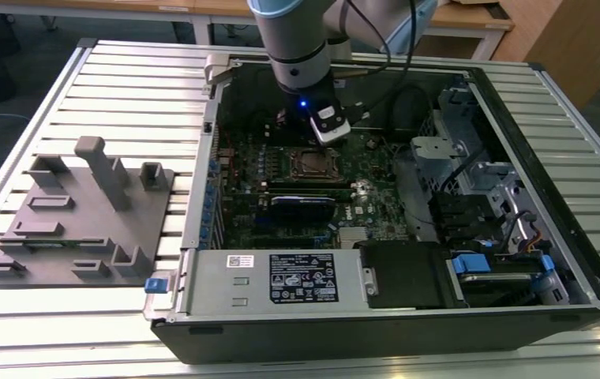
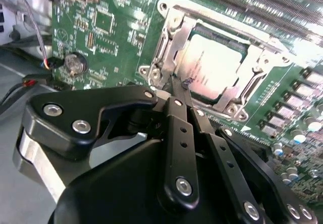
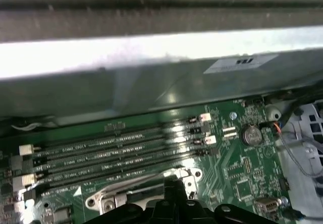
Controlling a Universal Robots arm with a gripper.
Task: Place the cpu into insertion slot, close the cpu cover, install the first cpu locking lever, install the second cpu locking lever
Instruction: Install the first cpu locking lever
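claw (image 2: 176, 85): fingers together, tip at slot corner
cpu (image 2: 212, 67): seated in insertion slot (image 2: 166, 12); probably light, fragile, edge-grip only

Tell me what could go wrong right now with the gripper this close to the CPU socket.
1. In the second wrist view the gripper has its narrow tips together at the edge of the cpu cover, which lies over the cpu; a slip could scrape the chip or the green motherboard.
2. Thin wires run beside the coin cell near the gripper's body; a sideways move might snag them.
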